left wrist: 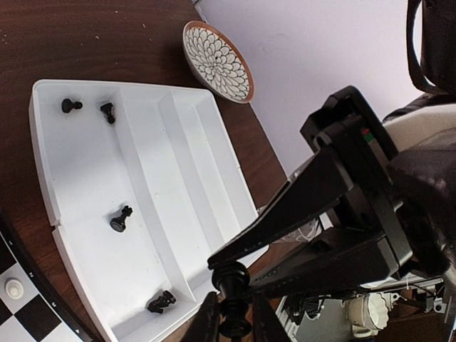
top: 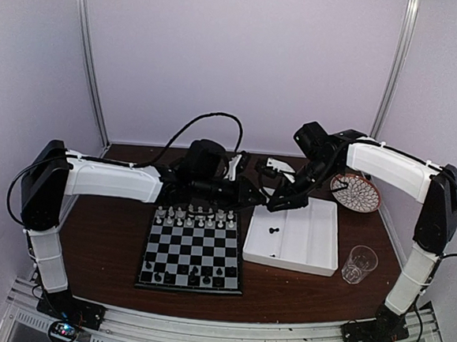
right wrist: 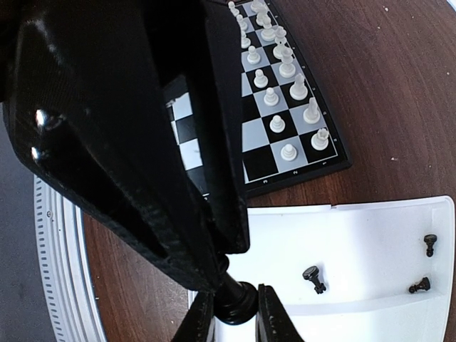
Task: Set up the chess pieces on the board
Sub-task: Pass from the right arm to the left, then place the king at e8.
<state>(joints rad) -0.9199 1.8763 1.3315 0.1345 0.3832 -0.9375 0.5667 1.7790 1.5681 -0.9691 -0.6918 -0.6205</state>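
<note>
Over the left side of the white tray (top: 318,245) my two grippers meet on one black chess piece (left wrist: 231,285). My left gripper (left wrist: 234,322) has its fingers pressed on one end of it. My right gripper (right wrist: 235,319) is shut on its round base (right wrist: 239,303). In the top view they join at the left gripper (top: 260,196) and right gripper (top: 278,205). The board (top: 193,251) carries white pieces (top: 197,214) on its two far rows and a few black pieces (top: 192,276) on the near row. Several black pieces (left wrist: 120,219) lie loose in the tray.
A patterned bowl (top: 355,192) sits behind the tray and a clear glass (top: 358,264) stands to its right. My left arm and its cable are over the table behind the board. The tray's divider walls (left wrist: 178,178) rise between its compartments.
</note>
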